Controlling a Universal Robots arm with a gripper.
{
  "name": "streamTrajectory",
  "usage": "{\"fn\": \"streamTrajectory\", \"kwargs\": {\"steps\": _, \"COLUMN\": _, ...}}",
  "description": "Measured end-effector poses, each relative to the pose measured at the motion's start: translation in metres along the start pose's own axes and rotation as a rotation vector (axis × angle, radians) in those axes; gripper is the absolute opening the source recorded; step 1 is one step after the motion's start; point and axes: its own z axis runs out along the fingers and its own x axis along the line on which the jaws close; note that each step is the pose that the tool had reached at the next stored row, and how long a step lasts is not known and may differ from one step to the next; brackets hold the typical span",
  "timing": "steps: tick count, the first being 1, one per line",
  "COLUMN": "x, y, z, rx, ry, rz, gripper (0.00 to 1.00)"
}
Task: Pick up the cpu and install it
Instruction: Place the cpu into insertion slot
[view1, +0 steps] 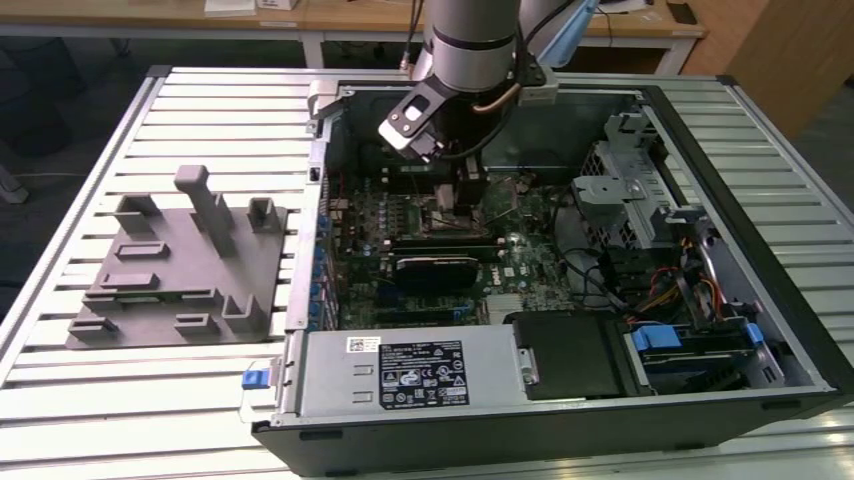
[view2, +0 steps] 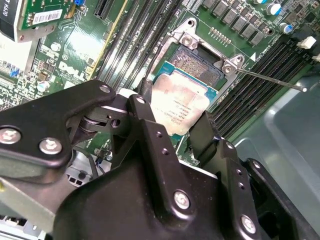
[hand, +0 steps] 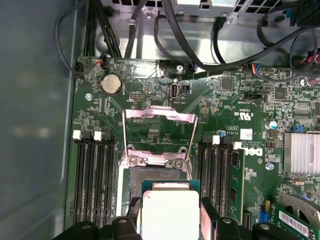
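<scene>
Gripper (view2: 172, 120) clamped on cpu (view2: 182, 102) edges, silver lid up (square, level w/ mobo (view2: 75, 55)), above open socket (view2: 197, 67)

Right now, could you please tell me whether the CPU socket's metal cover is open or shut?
Open: in the first wrist view the metal cover stands swung back, the socket bare; the hand grips the cpu.
</scene>
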Motion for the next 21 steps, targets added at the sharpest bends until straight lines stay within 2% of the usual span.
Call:
{"fn": "streamTrajectory", "kwargs": {"steps": 10, "x": 0.0009, "y": -0.0003, "z": 0.0094, "rx": 0.0001, "ry": -0.0007, "rz": 0.004, "gripper": 0.54}}
{"fn": "streamTrajectory", "kwargs": {"steps": 15, "x": 0.0017, "y": -0.0004, "z": 0.0156, "rx": 0.0003, "ry": -0.0085, "rz": 0.004, "gripper": 0.54}}
{"fn": "streamTrajectory", "kwargs": {"steps": 21, "x": 0.0057, "y": -0.0004, "z": 0.0182, "rx": 0.0004, "ry": -0.0096, "rz": 0.004, "gripper": 0.54}}
